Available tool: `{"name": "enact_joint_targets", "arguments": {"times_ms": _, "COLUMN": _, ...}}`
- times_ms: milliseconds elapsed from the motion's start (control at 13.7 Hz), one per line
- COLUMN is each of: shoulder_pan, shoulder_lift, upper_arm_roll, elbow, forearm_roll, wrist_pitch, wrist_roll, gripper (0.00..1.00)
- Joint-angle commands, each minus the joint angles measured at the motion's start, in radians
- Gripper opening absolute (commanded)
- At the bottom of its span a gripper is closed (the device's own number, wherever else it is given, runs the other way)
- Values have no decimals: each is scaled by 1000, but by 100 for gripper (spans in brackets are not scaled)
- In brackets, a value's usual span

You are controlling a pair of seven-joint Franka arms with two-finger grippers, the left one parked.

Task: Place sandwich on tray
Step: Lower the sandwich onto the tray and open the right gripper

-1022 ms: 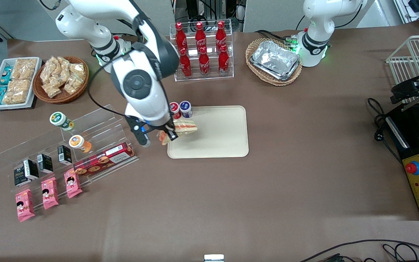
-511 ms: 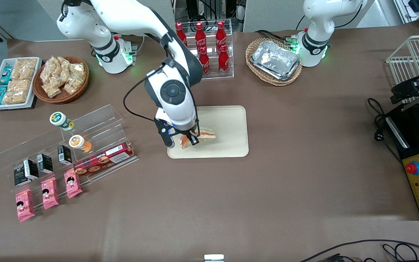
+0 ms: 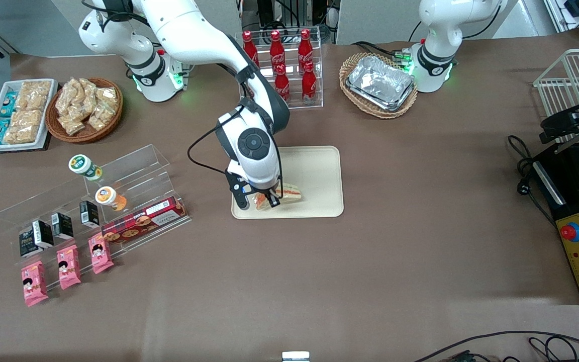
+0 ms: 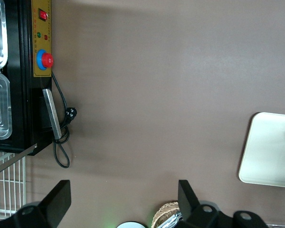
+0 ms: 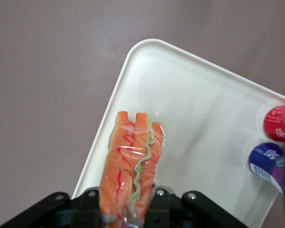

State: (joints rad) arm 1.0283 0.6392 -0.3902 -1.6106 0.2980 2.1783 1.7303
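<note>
The brown table [image 3: 370, 261] carried the cream-beige tray [image 3: 314, 171] near its middle, and the right arm reached over the tray's corner nearest the front camera, toward the working arm's end. The gripper [image 3: 264, 197] hung low there, its fingers clamped on the wrapped wedge sandwich [image 3: 283, 193], which sat over the tray's inside surface close to the rim; whether it touched the tray could not be told. In the right wrist view the sandwich [image 5: 133, 166] stood on edge between the closed fingers, filling stripes toward the camera, with two small capped jars [image 5: 271, 142] on the tray's other edge.

To finish well, the arm should probably lower until the wrap rests on the tray, slightly inward from the rim, then part the fingers gently and lift straight up so the wedge neither tips off nor drags.
</note>
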Motion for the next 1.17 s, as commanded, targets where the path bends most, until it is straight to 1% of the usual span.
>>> {"name": "enact_joint_targets", "arguments": {"times_ms": 0, "shoulder_pan": 7, "shoulder_lift": 37, "upper_arm_roll": -12, "elbow": 18, "forearm_roll": 58, "wrist_pitch": 29, "wrist_roll": 12, "gripper": 26}}
{"name": "enact_joint_targets", "arguments": {"times_ms": 292, "shoulder_pan": 7, "shoulder_lift": 62, "upper_arm_roll": -12, "elbow": 17, "forearm_roll": 82, "wrist_pitch": 60, "wrist_roll": 12, "gripper": 28}}
{"name": "enact_joint_targets", "arguments": {"times_ms": 438, "shoulder_pan": 7, "shoulder_lift": 74, "upper_arm_roll": -13, "elbow": 17, "forearm_roll": 115, "wrist_pitch": 70, "wrist_roll": 11, "gripper": 29}}
{"name": "enact_joint_targets", "arguments": {"times_ms": 584, "shoulder_pan": -4, "shoulder_lift": 74, "upper_arm_roll": -12, "elbow": 17, "forearm_roll": 116, "wrist_pitch": 74, "wrist_roll": 9, "gripper": 52}}
{"name": "enact_joint_targets", "arguments": {"times_ms": 657, "shoulder_pan": -7, "shoulder_lift": 79, "upper_arm_roll": -12, "elbow": 18, "forearm_roll": 121, "wrist_pitch": 77, "wrist_roll": 8, "gripper": 53}}
{"name": "enact_joint_targets", "arguments": {"times_ms": 730, "shoulder_pan": -7, "shoulder_lift": 83, "upper_arm_roll": -12, "elbow": 18, "forearm_roll": 124, "wrist_pitch": 77, "wrist_roll": 8, "gripper": 64}}
{"name": "enact_joint_targets", "arguments": {"times_ms": 803, "shoulder_pan": -7, "shoulder_lift": 83, "upper_arm_roll": -12, "elbow": 18, "forearm_roll": 124, "wrist_pitch": 83, "wrist_roll": 9, "gripper": 88}}
{"name": "enact_joint_targets", "arguments": {"times_ms": 876, "shoulder_pan": -7, "shoulder_lift": 83, "upper_arm_roll": -12, "elbow": 18, "forearm_roll": 124, "wrist_pitch": 83, "wrist_roll": 9, "gripper": 90}}
{"name": "enact_joint_targets", "arguments": {"times_ms": 949, "shoulder_pan": -8, "shoulder_lift": 82, "upper_arm_roll": -12, "elbow": 18, "forearm_roll": 124, "wrist_pitch": 83, "wrist_roll": 9, "gripper": 95}}
{"name": "enact_joint_targets", "arguments": {"times_ms": 1096, "shoulder_pan": -8, "shoulder_lift": 76, "upper_arm_roll": -13, "elbow": 18, "forearm_roll": 122, "wrist_pitch": 78, "wrist_roll": 5, "gripper": 97}}
